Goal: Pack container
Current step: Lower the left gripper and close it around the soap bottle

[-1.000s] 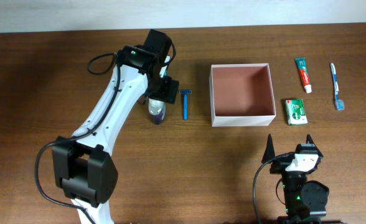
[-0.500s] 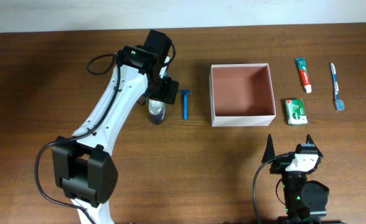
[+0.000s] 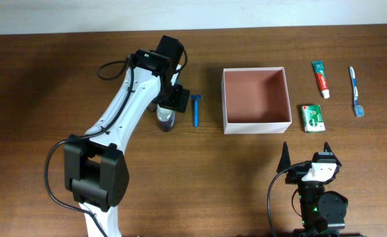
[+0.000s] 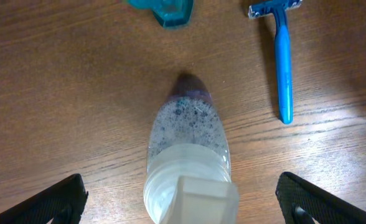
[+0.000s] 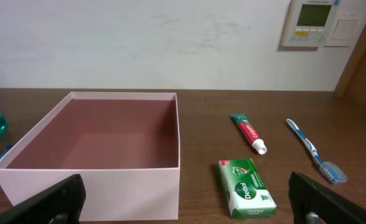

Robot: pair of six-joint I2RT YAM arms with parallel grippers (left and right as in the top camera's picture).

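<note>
The container (image 3: 257, 125) is a square shallow box with white walls and a pinkish-brown inside, and nothing lies in it. It also shows in the right wrist view (image 5: 89, 190). My left gripper (image 3: 170, 99) is open and empty. In the left wrist view (image 4: 182, 200) its fingers stand wide on either side of a clear bottle (image 4: 186, 134) with a white cap, not touching it. The bottle (image 3: 166, 120) stands left of the container. My right gripper (image 3: 305, 153) is open and empty near the front edge; in its own view (image 5: 189, 205) it faces the container.
A blue razor (image 3: 195, 110) lies between the bottle and the container, also in the left wrist view (image 4: 281, 62). A teal bottle (image 4: 164, 9) stands just beyond. Right of the container lie a green soap box (image 3: 312, 118), a toothpaste tube (image 3: 320, 78) and a toothbrush (image 3: 355, 91).
My left arm has lowered slightly over the clear bottle. The right arm and the objects have not moved.
</note>
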